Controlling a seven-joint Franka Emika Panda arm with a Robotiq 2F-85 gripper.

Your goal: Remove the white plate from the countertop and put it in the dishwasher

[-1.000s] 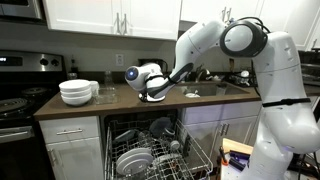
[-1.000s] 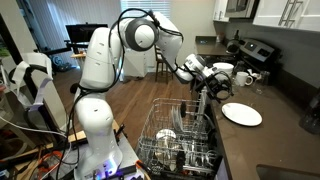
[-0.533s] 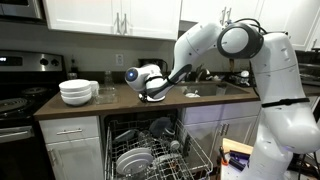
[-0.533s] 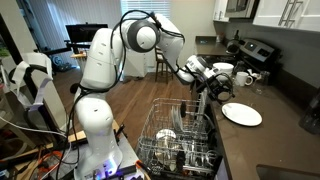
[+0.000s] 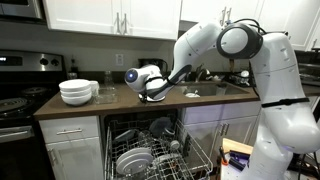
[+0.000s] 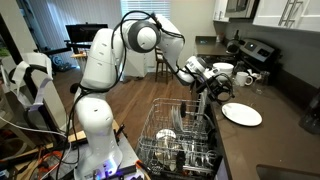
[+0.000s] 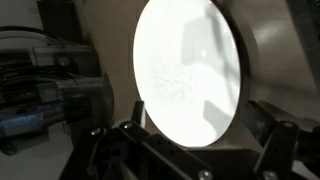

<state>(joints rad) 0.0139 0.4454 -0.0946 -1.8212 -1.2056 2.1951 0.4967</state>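
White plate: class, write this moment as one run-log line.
phase: pre-grasp | gripper: open, fingers either side of plate in wrist view | white plate: flat on countertop, not held | dishwasher rack: pulled out

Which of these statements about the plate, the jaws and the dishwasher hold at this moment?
1. The white plate lies flat on the countertop. True.
2. The gripper has lifted the plate clear of the counter. False: its jaws stand open and the plate is not gripped.
3. The dishwasher rack is pulled out and already holds dishes. True.
4. The stack of white bowls sits in the dishwasher. False: it stands on the countertop.
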